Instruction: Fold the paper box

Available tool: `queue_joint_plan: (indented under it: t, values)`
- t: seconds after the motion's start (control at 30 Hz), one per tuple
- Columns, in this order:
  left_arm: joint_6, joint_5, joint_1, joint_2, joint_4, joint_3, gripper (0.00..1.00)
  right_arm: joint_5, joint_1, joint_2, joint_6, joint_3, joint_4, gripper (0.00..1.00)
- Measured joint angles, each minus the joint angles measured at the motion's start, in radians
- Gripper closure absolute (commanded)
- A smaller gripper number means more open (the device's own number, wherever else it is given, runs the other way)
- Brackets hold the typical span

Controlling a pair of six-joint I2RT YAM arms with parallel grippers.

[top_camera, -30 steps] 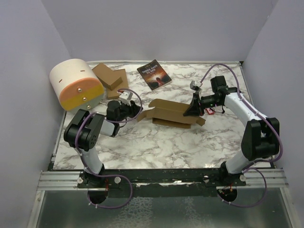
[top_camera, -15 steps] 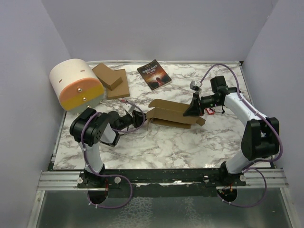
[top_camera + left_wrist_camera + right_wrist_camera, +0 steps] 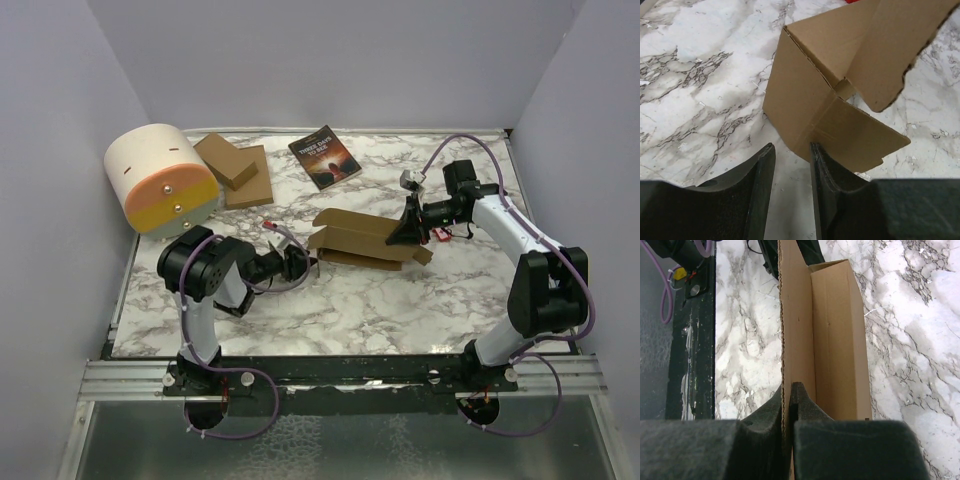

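Paper box (image 3: 365, 238): right claw (image 3: 786, 390) clamps one wall; left claw (image 3: 792, 150), part-open, empty, should press end flap (image 3: 850, 135) along crease.

white marble-pattern counter (image 3: 340, 300), walled on three sides. part-folded brown paper box (image 3: 365, 238) sits right of centre, with a small red item (image 3: 441, 236) just beside its right end. far-left corner: cream-and-orange rounded container (image 3: 160, 180), next to it a stack of flat cardboard pieces (image 3: 235, 170), then a dark-covered book (image 3: 324, 156) lying flat near the back edge.
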Motion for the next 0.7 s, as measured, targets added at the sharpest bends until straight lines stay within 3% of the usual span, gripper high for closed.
queue_joint_plan:
  t: [0.7]
  values:
    - [0.136,-0.195,-0.139,0.021,0.002,0.014,0.61,-0.003,0.000,0.008,0.000,0.000,0.000,0.99]
